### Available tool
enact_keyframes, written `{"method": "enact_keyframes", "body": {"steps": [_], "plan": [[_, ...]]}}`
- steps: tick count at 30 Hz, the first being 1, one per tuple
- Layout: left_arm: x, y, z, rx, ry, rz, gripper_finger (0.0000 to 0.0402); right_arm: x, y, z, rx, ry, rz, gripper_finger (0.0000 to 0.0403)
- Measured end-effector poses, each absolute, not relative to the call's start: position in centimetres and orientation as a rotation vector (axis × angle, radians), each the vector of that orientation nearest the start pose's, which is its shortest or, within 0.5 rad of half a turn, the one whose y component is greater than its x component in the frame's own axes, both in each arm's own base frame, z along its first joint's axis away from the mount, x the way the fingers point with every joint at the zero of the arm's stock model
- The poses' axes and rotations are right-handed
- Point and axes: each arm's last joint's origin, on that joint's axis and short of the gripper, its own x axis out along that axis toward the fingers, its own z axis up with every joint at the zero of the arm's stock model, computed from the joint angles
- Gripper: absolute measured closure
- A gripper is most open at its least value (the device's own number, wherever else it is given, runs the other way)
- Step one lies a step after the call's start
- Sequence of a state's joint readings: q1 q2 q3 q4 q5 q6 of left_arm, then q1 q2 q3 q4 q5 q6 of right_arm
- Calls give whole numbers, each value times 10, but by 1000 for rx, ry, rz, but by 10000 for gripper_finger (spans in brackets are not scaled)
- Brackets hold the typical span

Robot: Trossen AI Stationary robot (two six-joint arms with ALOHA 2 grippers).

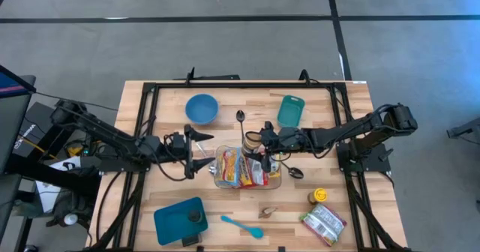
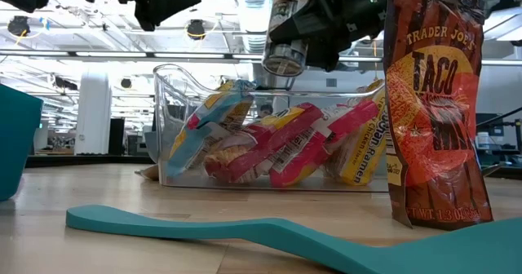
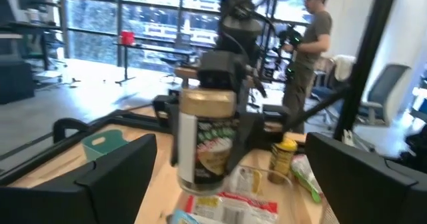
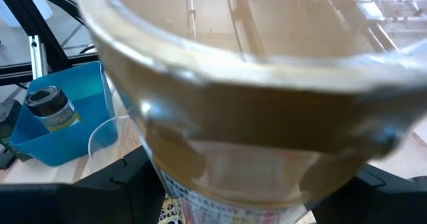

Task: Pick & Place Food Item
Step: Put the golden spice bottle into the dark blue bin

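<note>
Think of the table top as a clock, with twelve at the far edge.

Near the front edge, a blue square plastic tub [image 1: 171, 223] is sitting at seven o'clock, and a small jar with a dark lid [image 1: 194, 216] is standing inside it. A teal plastic spatula [image 1: 242, 226] is lying flat at six o'clock. A shiny red and green food packet [image 1: 324, 223] is lying at five o'clock. Just behind the packet, a small bottle with a yellow cap [image 1: 320, 196] is standing. In the low view, an orange-red bag with the word TACO on it [image 2: 432, 103] is standing up on the wood.

In the middle of the table, a clear plastic bin [image 1: 222, 178] is holding bright yellow, pink and blue noodle packets [image 2: 277, 148].

The right gripper [image 1: 260, 142] is reaching in from three o'clock. Its two fingers are squeezing a clear glass jar with a gold lid and a green label [image 3: 207, 141]. The jar is hanging tilted in the air, just over the bin's far side, and is not touching the packets.

The left gripper [image 1: 201, 148] is hanging at nine o'clock, just beside the bin. Its fingers [image 3: 113, 177] are standing wide apart and are holding nothing.

Farther back, a round blue bowl [image 1: 201, 108] is sitting at eleven o'clock. A teal plastic box with a handle hole [image 1: 291, 111] is sitting at one o'clock. A black spoon [image 1: 240, 117] is lying between them.

Beyond the table, a person [image 3: 313, 44] is standing in the room.
</note>
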State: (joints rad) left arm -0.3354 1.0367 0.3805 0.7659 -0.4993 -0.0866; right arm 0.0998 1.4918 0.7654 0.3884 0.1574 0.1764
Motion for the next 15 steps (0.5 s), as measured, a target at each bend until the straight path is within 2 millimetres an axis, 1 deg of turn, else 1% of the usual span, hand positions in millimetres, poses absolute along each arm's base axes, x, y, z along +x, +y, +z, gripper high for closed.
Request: {"method": "enact_keyframes", "body": {"steps": [3, 5, 8, 12, 15], "plan": [[206, -51, 240, -132, -102, 186, 31, 311, 27, 216, 129, 344, -88, 127], [211, -50, 243, -126, -99, 169, 33, 311, 27, 215, 128, 351, -88, 127], [227, -51, 248, -108, -69, 155, 34, 311, 27, 214, 127, 357, -89, 127], [253, -52, 243, -63, 52, 182, 33, 311, 28, 214, 126, 361, -85, 127], [269, -52, 243, -45, 105, 179, 34, 310, 30, 214, 126, 365, -76, 127]]}}
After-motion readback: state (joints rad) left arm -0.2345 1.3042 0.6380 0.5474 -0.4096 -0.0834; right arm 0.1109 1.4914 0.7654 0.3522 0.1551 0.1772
